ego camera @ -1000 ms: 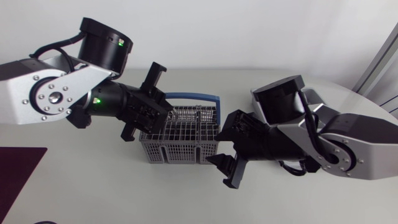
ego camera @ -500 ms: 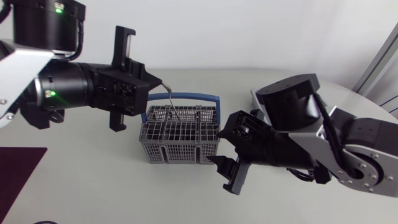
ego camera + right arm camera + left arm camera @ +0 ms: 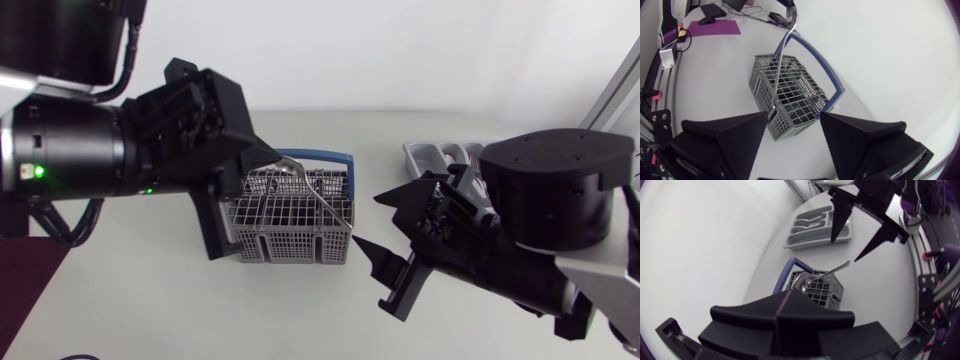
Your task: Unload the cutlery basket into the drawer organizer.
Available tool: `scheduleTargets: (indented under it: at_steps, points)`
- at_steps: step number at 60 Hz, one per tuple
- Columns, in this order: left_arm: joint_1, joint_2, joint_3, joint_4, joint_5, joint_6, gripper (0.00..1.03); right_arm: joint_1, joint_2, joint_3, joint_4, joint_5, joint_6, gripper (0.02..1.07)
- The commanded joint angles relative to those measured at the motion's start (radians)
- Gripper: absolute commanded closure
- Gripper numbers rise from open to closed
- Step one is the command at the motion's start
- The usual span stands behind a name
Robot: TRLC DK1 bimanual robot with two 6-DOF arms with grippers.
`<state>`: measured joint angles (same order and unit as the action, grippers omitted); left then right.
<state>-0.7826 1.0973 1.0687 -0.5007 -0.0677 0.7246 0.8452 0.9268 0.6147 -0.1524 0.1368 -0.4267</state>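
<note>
A grey wire cutlery basket (image 3: 290, 228) with a blue handle stands mid-table, also seen in the left wrist view (image 3: 816, 287) and the right wrist view (image 3: 790, 95). My left gripper (image 3: 262, 160) hangs above its left end, shut on the bowl end of a metal spoon (image 3: 318, 192). The spoon (image 3: 815, 276) slants over the basket, and its handle (image 3: 779, 75) points down toward my right gripper (image 3: 368, 222). That gripper (image 3: 794, 125) stands open just right of the basket with nothing between its fingers. The grey drawer organizer (image 3: 432, 155) lies behind the right arm.
The organizer (image 3: 815, 227) holds several pieces of cutlery in its compartments. A dark purple mat (image 3: 30, 280) lies at the table's left edge. Bare white tabletop runs in front of the basket.
My left arm has risen, drawing the spoon up out of the basket and tilting it. My right arm has also lifted and stayed open beside the basket.
</note>
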Motion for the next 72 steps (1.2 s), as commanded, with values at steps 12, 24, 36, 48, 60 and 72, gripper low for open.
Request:
scheduleTargets:
  at_steps: [12,24,36,48,60,72]
  points:
    - [0.000,0.139,0.070,-0.016,0.108,-0.409,1.00,0.075,-0.031,-0.058,0.083,0.127,-0.034,0.31]
    - [0.011,0.180,0.083,-0.015,0.160,-0.513,1.00,0.098,-0.016,-0.090,0.191,0.199,-0.099,0.31]
    - [0.060,0.197,0.109,-0.032,0.258,-0.582,1.00,0.123,0.053,-0.109,0.309,0.251,-0.178,0.37]
    - [0.092,0.230,0.128,-0.045,0.279,-0.597,1.00,0.141,0.095,-0.125,0.387,0.296,-0.242,0.52]
    - [0.098,0.268,0.148,-0.071,0.281,-0.614,1.00,0.143,0.127,-0.133,0.432,0.319,-0.287,0.62]
    - [0.100,0.277,0.157,-0.079,0.293,-0.628,1.00,0.144,0.176,-0.132,0.475,0.337,-0.322,0.71]
